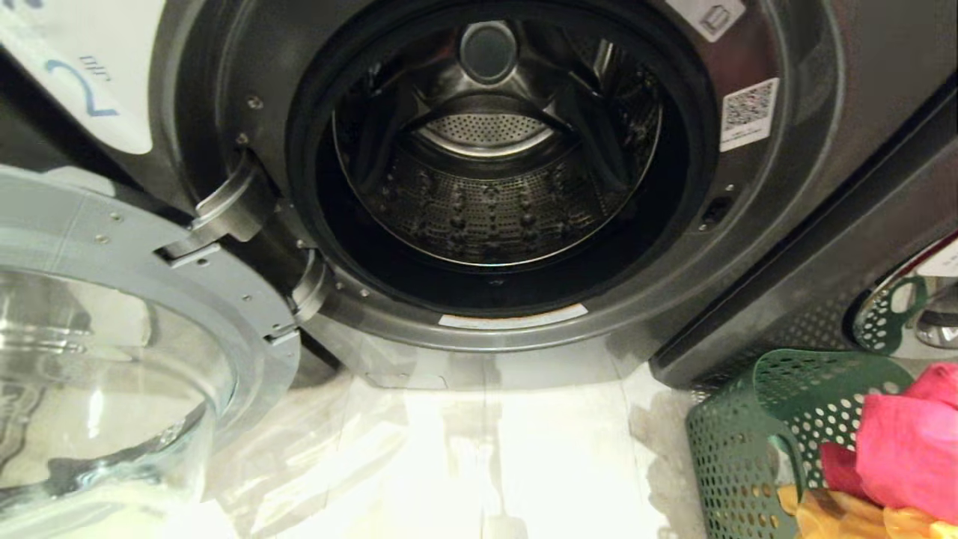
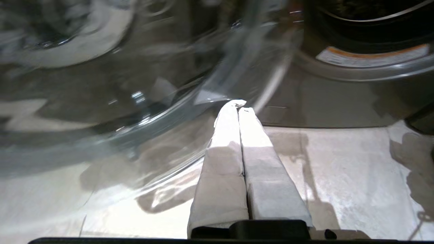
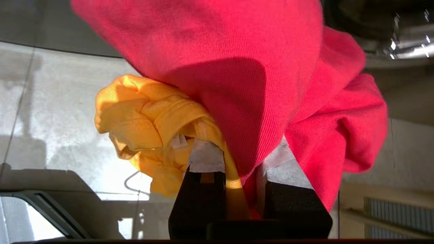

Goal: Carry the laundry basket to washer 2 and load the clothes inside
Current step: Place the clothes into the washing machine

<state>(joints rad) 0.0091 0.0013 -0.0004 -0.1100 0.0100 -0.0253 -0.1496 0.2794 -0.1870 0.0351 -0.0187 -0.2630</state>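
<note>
Pale tiled floor (image 1: 516,457) glares under bright light, a neighbouring dark grey machine (image 1: 846,247) rightward.

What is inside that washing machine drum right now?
Nothing shows in washer 2's drum: only bare perforated metal. Its near floor hides below the door seal. The clothes are outside, clamped in the right gripper.

This looks like a laundry room. A big dark washer (image 1: 479,172) with a "2" label (image 1: 82,82) stands on a pale tiled floor (image 1: 486,449), beside another washer (image 1: 823,247).
</note>
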